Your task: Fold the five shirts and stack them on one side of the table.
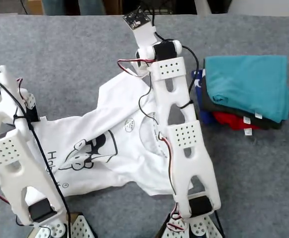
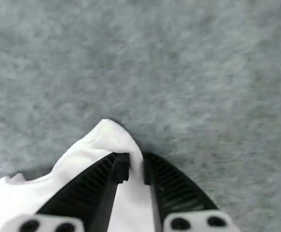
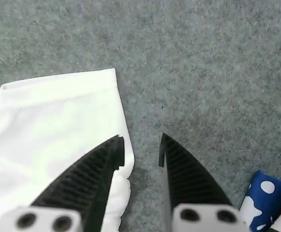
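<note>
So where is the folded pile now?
In the high view the folded pile lies on the table's right, beside the right arm over the white shirt.

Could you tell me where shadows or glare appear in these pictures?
High view: even light, no glare on the white shirt. Left wrist view: dark shadow beside the shirt's pinched edge. Right wrist view: soft shadow between the fingers.

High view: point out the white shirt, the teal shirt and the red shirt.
white shirt [image 1: 127,168], high view, plain cloth beside the print.
teal shirt [image 1: 249,84], high view, middle of its top face.
red shirt [image 1: 231,120], high view, its exposed edge.
</note>
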